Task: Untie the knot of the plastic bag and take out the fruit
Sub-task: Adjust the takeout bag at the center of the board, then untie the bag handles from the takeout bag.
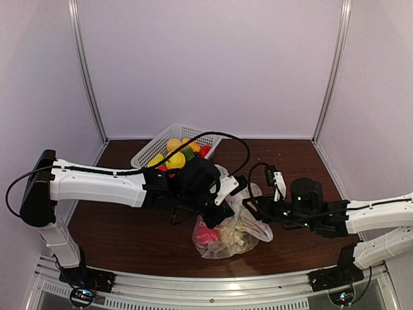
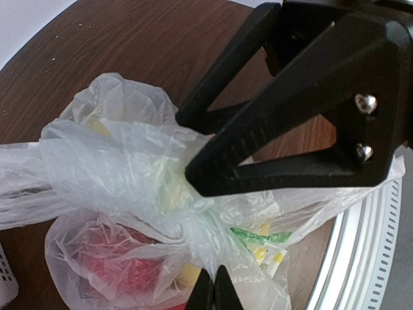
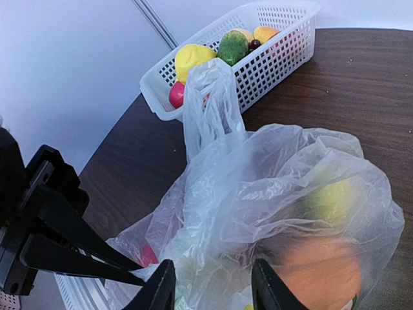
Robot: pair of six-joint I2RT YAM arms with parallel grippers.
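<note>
The clear printed plastic bag (image 1: 235,236) lies on the table between both arms. My left gripper (image 2: 215,292) is shut on a pinch of its film just below the knot (image 2: 201,227), a twisted gather of film. My right gripper (image 3: 213,290) is open, and its fingers (image 2: 290,110) straddle bunched film at the top of the bag (image 3: 258,187). Through the film I see fruit: a red one (image 2: 122,265), an orange one (image 3: 316,271) and a yellow-green one (image 3: 329,200). One handle loop (image 3: 210,97) stands up free.
A white lattice basket (image 1: 145,154) with other toy fruit stands at the back left of the brown table (image 1: 129,232). White booth walls close in the back and sides. A metal rail (image 1: 213,290) runs along the near edge.
</note>
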